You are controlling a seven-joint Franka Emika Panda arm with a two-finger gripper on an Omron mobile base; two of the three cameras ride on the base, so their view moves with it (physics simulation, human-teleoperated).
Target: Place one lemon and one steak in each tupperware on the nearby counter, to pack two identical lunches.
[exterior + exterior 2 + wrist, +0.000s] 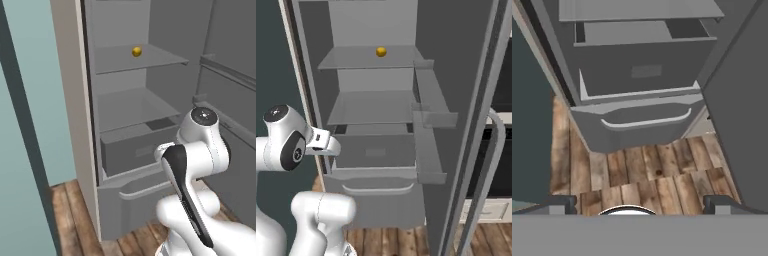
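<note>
Left base view: open fridge [125, 100], lemon [136, 51] on upper shelf [140, 60] inside fridge, toward its back. Right base view: same lemon [381, 51] mid-shelf, door bins [431, 100] right of it, drawer [376, 150] at fridge bottom, freezer pull-out with curved handle [378, 190] under that. Hand view: gripper [640, 204] with fingertips [562, 204] spread wide apart, holding nothing, above wooden floor [642, 170] in front of fridge's lower drawer, well below lemon.

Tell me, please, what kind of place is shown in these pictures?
Most likely a kitchen, seen in front of an open fridge: grey shelves, one holding a lemon, a drawer below, door bins, and a wooden plank floor.
</note>
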